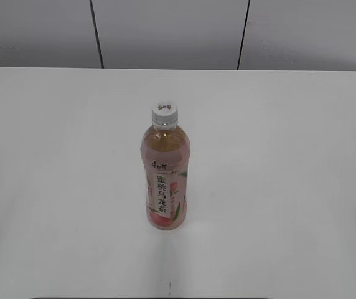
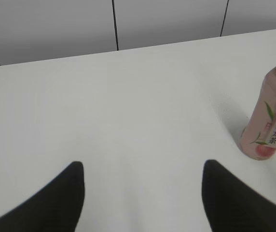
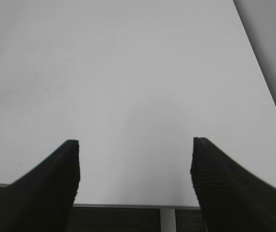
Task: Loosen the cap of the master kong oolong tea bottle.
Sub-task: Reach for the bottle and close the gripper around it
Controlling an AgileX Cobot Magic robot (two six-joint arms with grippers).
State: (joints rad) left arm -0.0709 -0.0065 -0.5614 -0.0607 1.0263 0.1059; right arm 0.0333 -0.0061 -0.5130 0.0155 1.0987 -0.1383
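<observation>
The master kong oolong tea bottle [image 1: 165, 180] stands upright in the middle of the white table [image 1: 277, 187], with its pink peach label and amber tea showing. The white ribbed cap [image 1: 165, 113] sits on its neck. The bottle also shows at the right edge of the left wrist view [image 2: 269, 121], where its cap is cut off by the frame. My left gripper [image 2: 143, 169] is open and empty, well to the left of the bottle. My right gripper [image 3: 134, 147] is open and empty over the table's front edge. Neither gripper shows in the exterior view.
A grey panelled wall [image 1: 165, 31] runs behind the table's far edge. The table's front edge [image 3: 128, 206] lies under my right gripper, with a dark gap and a pale leg below it.
</observation>
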